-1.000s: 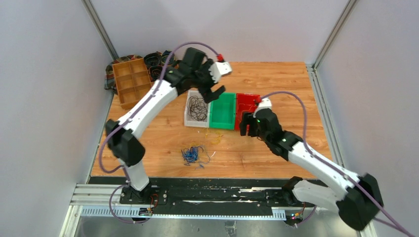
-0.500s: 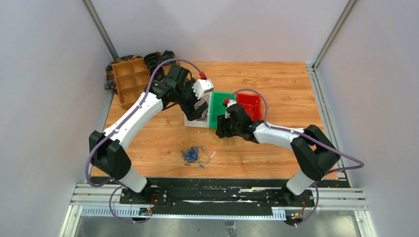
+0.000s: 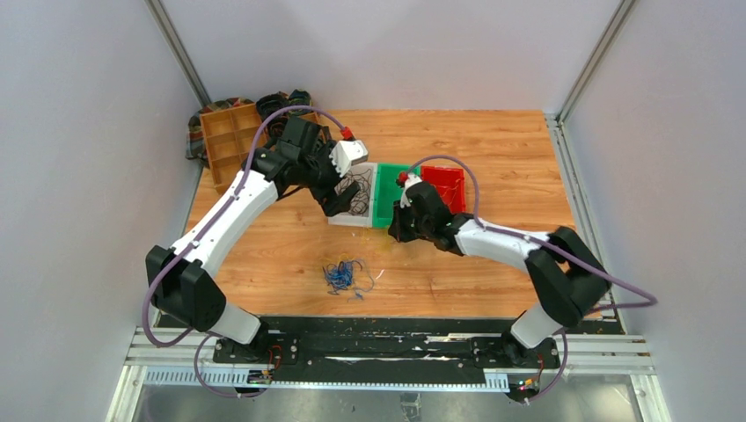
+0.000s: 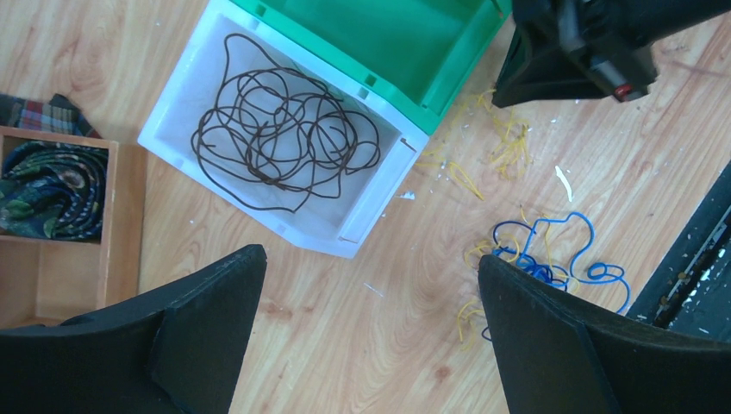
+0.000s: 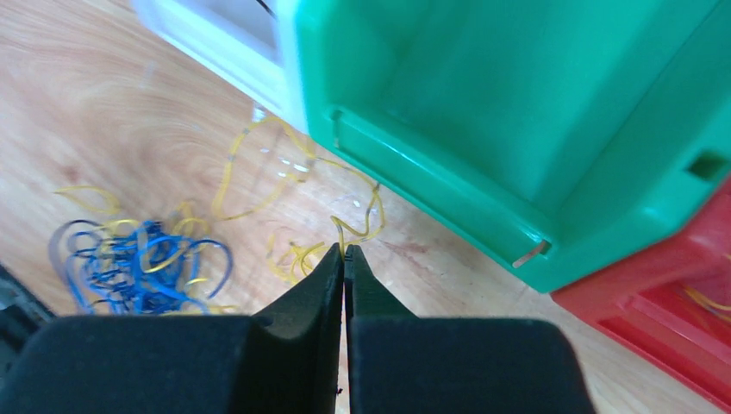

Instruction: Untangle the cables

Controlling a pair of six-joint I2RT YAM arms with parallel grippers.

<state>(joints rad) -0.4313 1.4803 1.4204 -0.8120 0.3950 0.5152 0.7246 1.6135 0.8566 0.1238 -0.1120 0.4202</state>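
Right gripper (image 5: 345, 251) pressed together, tips down at the wooden table (image 3: 493, 141) in a scatter of thin yellow-orange wire strands (image 5: 293, 254), just in front of the green plastic bin (image 5: 483, 112). Can't tell whether a strand is caught. Left gripper (image 4: 369, 263) spread wide, holding nothing, over the near corner of the white rectangular plastic bin (image 4: 175, 97).

Count: two arms, three bins, three cable colours.

Nearest: one loose bunch of thin blue cable (image 3: 341, 276). Wrist views show yellow strands mixed in; top view barely does. Next the yellow scatter, between blue bunch and bins.

Bins in a row, side by side:
- White on the left, holding one tangle of thin black cable (image 4: 280, 134).
- Green in the middle.
- Red plastic bin (image 3: 444, 185) on the right; right wrist view shows a yellow strand inside.

Far left corner: wooden divided tray (image 3: 230, 141), dark coiled bundles (image 3: 280, 104) in its right-hand compartments. Left wrist view shows a dark patterned bundle (image 4: 52, 185) in one compartment.
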